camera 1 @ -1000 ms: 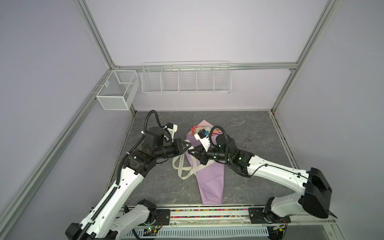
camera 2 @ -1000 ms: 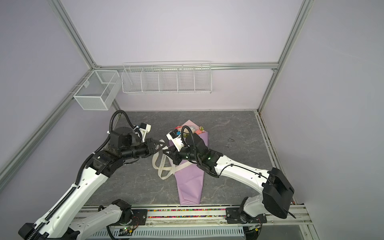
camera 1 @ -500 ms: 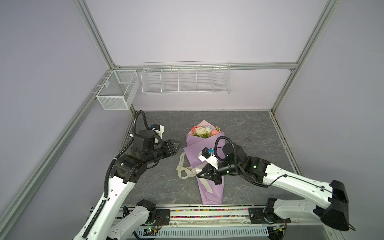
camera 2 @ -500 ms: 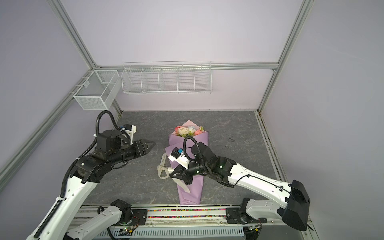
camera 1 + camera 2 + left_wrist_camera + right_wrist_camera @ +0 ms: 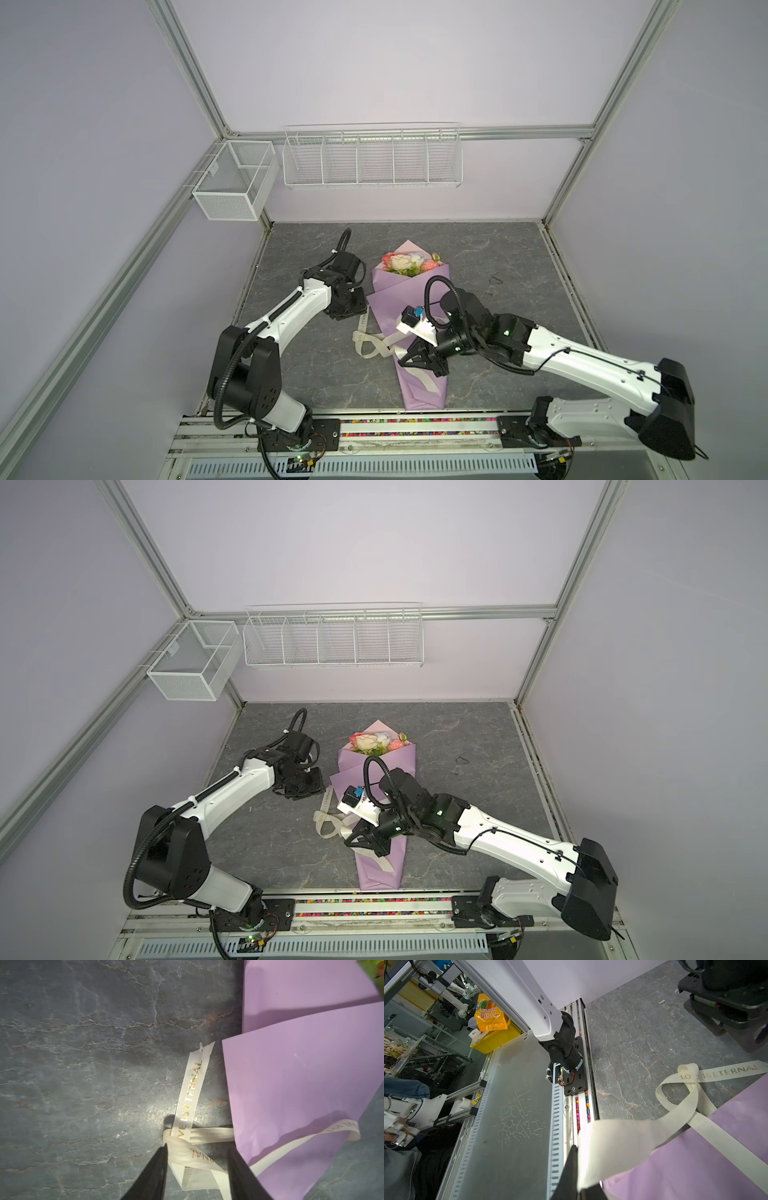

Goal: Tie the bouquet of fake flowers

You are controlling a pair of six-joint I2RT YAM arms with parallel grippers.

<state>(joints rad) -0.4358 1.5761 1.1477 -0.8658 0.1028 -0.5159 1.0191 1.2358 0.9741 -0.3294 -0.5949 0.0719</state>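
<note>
We see the left arm [image 5: 291, 316] rising from its base at the near rail. Its white forearm slants out over the left part of the table [image 5: 478, 257], and its wrist is bent so that the left gripper [image 5: 197, 1145] points down. The jaws stand apart, astride the crossed loops of the ribbon [image 5: 191, 1088] without pinching them. One finger is just beside the edge of the wrapping paper [image 5: 301, 1064].

The bouquet of fake flowers [image 5: 409, 264] lies in the middle of the table, wrapped in the lilac paper. Its heads point toward the back wall and the cone's narrow end toward the near rail.

To the right, the right arm [image 5: 582, 361] stretches low from the near right corner toward the middle. The right gripper [image 5: 580, 1180] is clamped on a band of that ribbon above the narrow part of the cone, and the band runs from the loops into its closed jaws.

From the left we count:
- one small mesh basket [image 5: 232, 183] on the left wall
- one wire rack [image 5: 372, 160] of five compartments on the back wall
- two arms
- one ribbon
- one bouquet
- one paper wrap
</note>
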